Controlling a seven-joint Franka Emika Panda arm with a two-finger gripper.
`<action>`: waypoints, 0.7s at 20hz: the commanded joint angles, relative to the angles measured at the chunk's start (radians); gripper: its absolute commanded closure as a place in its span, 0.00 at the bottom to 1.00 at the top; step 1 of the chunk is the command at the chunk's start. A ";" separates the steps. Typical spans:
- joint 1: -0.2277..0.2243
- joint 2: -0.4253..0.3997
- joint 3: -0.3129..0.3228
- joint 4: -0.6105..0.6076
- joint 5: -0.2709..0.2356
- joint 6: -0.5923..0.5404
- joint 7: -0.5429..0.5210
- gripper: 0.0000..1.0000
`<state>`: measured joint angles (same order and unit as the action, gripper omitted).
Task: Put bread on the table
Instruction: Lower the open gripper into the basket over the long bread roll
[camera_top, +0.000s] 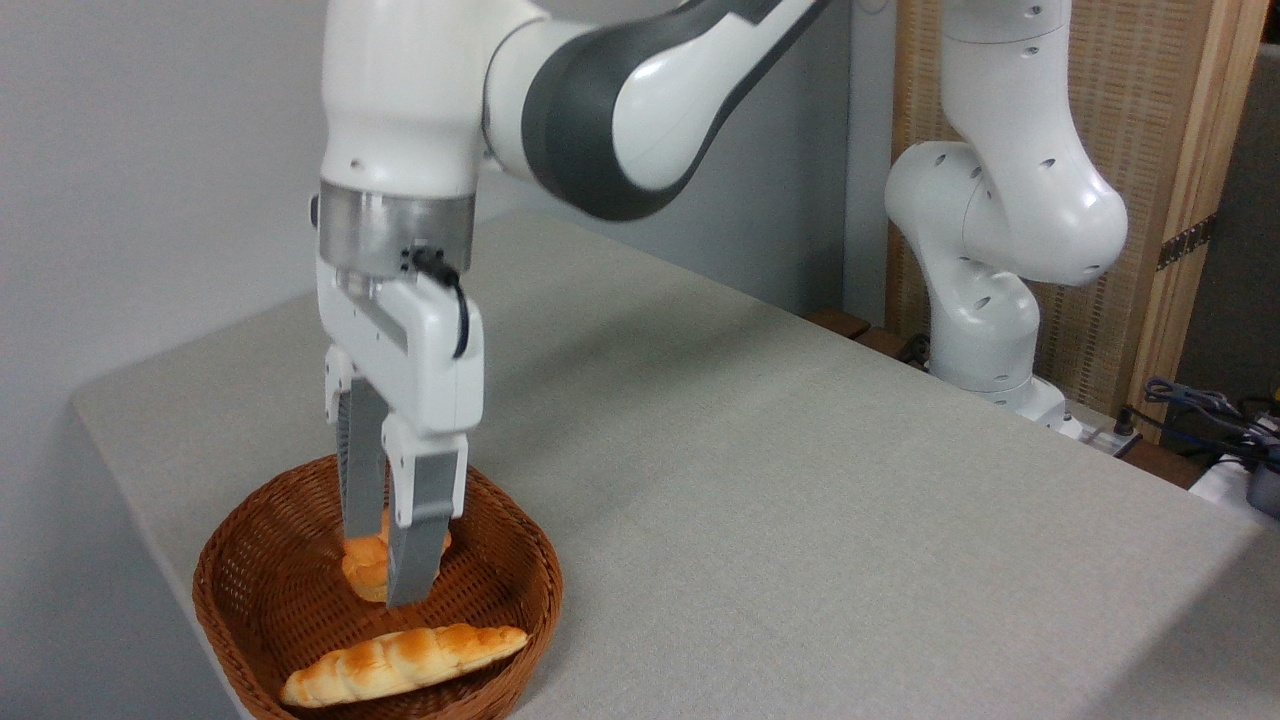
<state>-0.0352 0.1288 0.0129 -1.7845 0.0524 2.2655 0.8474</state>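
Grey fingers (412, 545) of my gripper (385, 585) hang above the basket (240, 560), set wide apart; whether they pinch the bun (365, 570) I cannot tell. Bread (400, 663) lies along the basket's near wall, inside it.

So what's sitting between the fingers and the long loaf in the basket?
In the camera view, only bare woven basket floor separates the fingers from the bread. The small bun sits behind the fingers, not in between.
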 joint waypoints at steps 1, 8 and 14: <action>-0.003 0.041 -0.002 0.011 0.029 0.015 0.010 0.00; -0.012 0.084 -0.030 0.011 0.122 0.029 0.010 0.00; -0.012 0.107 -0.031 0.011 0.155 0.029 0.012 0.00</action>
<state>-0.0473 0.2183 -0.0181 -1.7840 0.1754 2.2827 0.8538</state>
